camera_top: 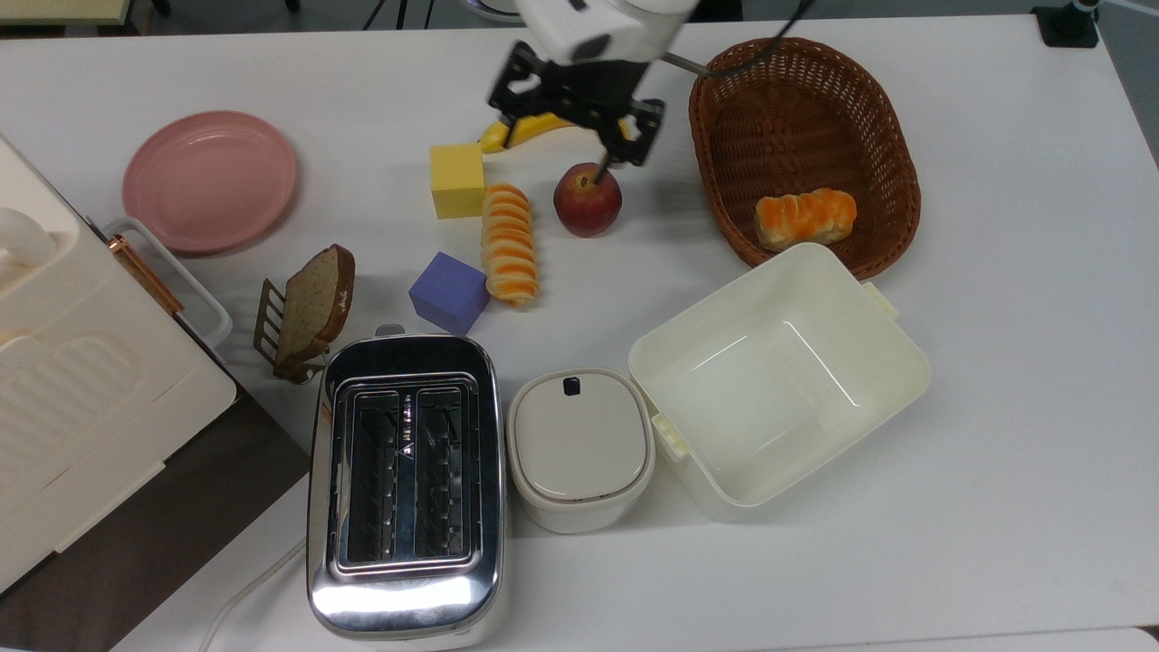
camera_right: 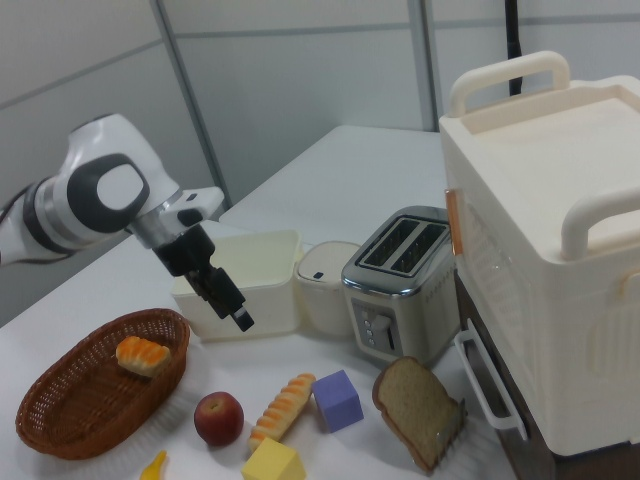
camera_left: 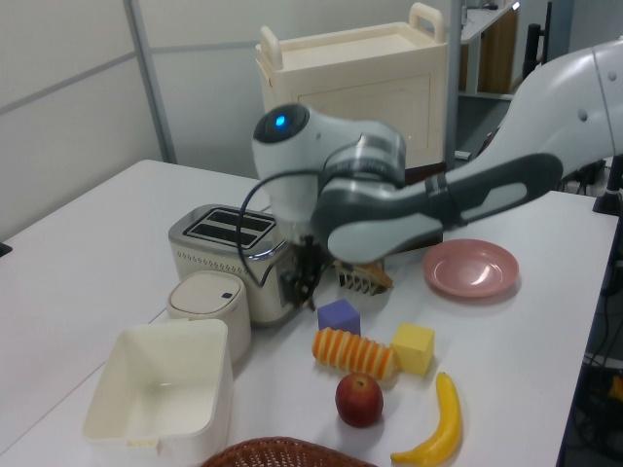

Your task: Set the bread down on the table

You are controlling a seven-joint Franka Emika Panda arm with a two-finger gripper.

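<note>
A: Position of the long pale cream twisted bread roll with orange-brown stripes (camera_top: 508, 244)?

B: Flat on the large white smooth table (camera_top: 996, 507). In the top view it lies between the yellow foam cube (camera_top: 456, 180) at its upper left, the purple cube (camera_top: 447, 292) at its lower left, and the red apple (camera_top: 588, 199) to its right. It looks to touch or nearly touch the yellow cube; I cannot tell which. Nothing grips it.

A: Gripper?

B: The black two-finger gripper (camera_top: 573, 113) sits raised above the table, over the apple and the yellow banana (camera_top: 530, 129) in the top view. Fingers spread apart, nothing between them. In the right view the gripper (camera_right: 225, 300) hangs in front of the cream open plastic box (camera_right: 243, 283), clear of the roll (camera_right: 283, 408).

A: Other items?

B: A shorter orange ridged roll (camera_top: 805, 218) lies in the brown woven oval basket (camera_top: 724, 172) at the top view's right. Pink round plate (camera_top: 210, 180) at the top view's far left. A brown bread slice (camera_top: 314, 305) leans on a small rack beside the chrome two-slot toaster (camera_top: 405, 484). A white lidded container (camera_top: 579, 448) stands between the toaster and the box.
</note>
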